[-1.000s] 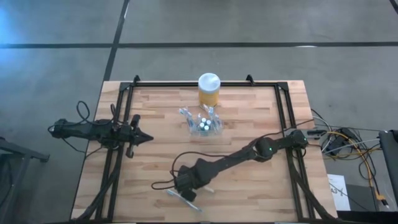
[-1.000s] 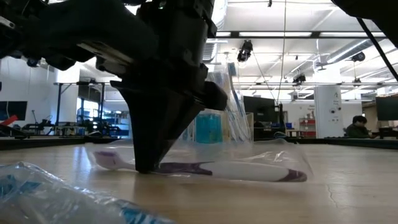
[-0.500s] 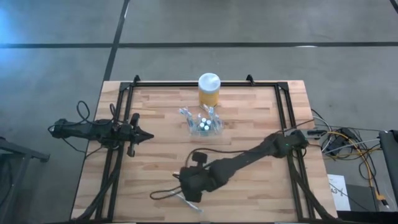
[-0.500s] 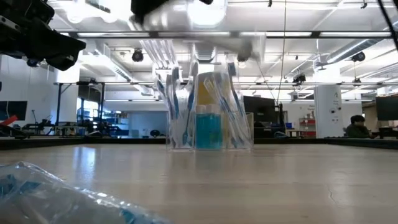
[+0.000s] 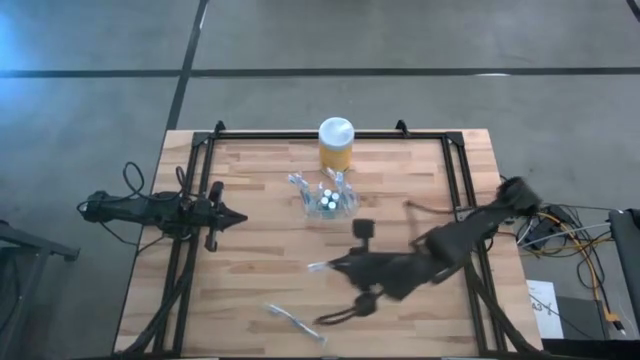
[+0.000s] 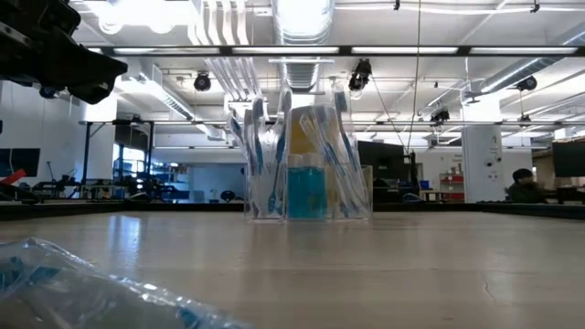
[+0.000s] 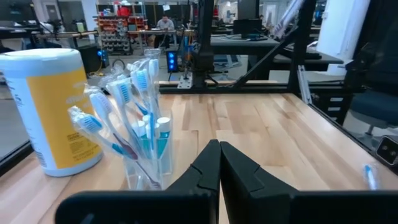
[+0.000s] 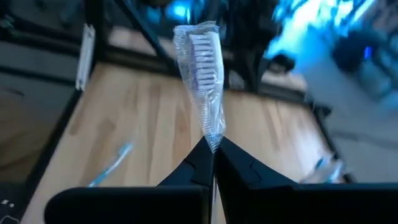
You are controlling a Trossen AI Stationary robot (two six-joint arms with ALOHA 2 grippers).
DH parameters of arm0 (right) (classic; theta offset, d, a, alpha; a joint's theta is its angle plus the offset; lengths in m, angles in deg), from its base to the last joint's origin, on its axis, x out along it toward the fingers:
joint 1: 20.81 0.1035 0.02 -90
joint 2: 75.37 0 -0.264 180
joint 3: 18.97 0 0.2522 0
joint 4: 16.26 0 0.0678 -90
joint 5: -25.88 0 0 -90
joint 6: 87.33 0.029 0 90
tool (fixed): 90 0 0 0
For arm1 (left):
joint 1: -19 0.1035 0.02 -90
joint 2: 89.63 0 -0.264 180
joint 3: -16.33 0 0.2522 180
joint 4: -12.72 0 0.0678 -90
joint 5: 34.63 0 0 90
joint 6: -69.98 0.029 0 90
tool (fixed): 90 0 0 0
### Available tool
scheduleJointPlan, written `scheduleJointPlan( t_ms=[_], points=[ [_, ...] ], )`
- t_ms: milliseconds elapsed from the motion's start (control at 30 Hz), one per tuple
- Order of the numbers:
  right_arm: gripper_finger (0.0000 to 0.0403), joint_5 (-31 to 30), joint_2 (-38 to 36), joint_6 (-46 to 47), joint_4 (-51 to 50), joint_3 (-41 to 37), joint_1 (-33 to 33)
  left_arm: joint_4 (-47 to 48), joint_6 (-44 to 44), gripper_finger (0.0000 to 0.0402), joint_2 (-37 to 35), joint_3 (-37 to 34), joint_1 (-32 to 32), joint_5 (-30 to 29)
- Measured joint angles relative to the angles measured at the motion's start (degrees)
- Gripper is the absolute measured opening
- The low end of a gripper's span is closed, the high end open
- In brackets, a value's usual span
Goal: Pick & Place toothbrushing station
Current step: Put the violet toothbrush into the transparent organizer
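The right gripper (image 8: 211, 152) is clamped on a wrapped toothbrush (image 8: 202, 74), raised over the table's (image 5: 400, 180) near half. Another wrapped brush (image 5: 293, 321) lies near the front edge. The clear holder (image 5: 326, 198) of toothbrushes stands mid-table beside the yellow jar (image 5: 336, 143), unobstructed; the left gripper (image 5: 232, 219), fingers together and empty, waits at the left.

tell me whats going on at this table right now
The right hand is shut on a wrapped toothbrush and holds it up off the wooden table, short of the clear holder, which already has several toothbrushes standing in it next to a yellow jar. Another wrapped toothbrush lies near the table's front edge. The left hand is shut, holds nothing, and waits at the table's left side.
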Motion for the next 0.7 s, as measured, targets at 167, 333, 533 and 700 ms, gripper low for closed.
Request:
scheduleJointPlan(
  t_ms=[167,333,533,700],
  points=[
    [0.0008,4.4,-14.6,-7.5,17.3,-20.9,-0.1,-0.3,1.1,0.0007,0.0,0.0,0.0,-1.6],
    [0.0008,8.8,-27.9,-10.0,29.8,-38.5,-1.8,-0.8,2.3,0.0007,0.0,0.0,0.0,-2.1],
    [0.0008,13.3,-40.4,-10.2,39.5,-54.9,-4.2,-0.9,5.6,0.0007,0.0,0.0,0.0,-2.1],
    [0.0008,13.7,-48.8,-12.3,43.7,-64.7,-4.7,-0.9,8.2,0.0007,0.0,0.0,0.0,-2.1]
  ],
)
